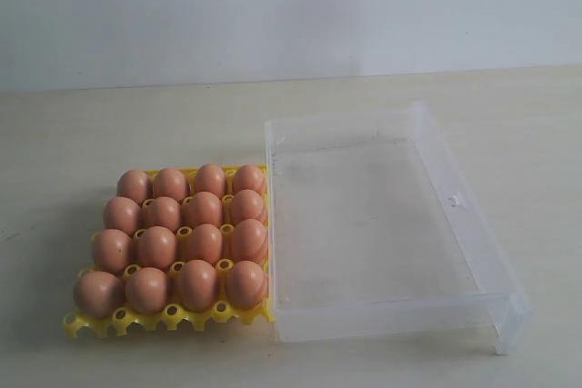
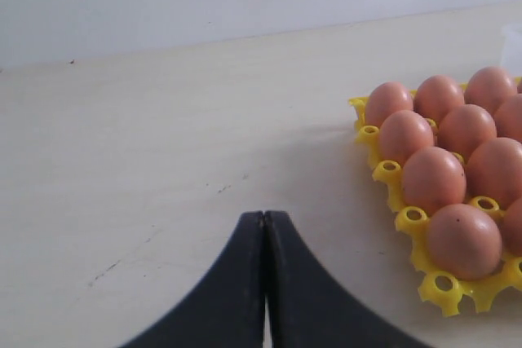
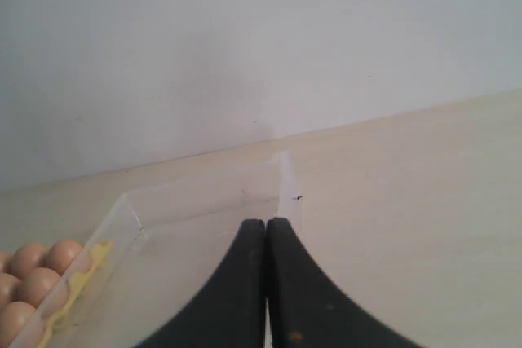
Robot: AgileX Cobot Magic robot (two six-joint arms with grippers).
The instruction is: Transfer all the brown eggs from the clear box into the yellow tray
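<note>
Several brown eggs (image 1: 204, 242) fill the cups of the yellow tray (image 1: 142, 321) on the left of the table. Touching the tray's right side stands the clear box (image 1: 459, 215), with no egg inside it. Neither arm shows in the exterior view. In the left wrist view my left gripper (image 2: 264, 216) is shut with nothing in it, above bare table beside the yellow tray (image 2: 444, 291) and its brown eggs (image 2: 462, 240). My right gripper (image 3: 267, 222) is shut and empty too, near the clear box (image 3: 285, 178), with a few brown eggs (image 3: 37, 285) showing through its wall.
A pale wooden table (image 1: 73, 134) carries everything, and a plain white wall (image 1: 273, 6) rises behind it. Bare table lies left of the tray and right of the box.
</note>
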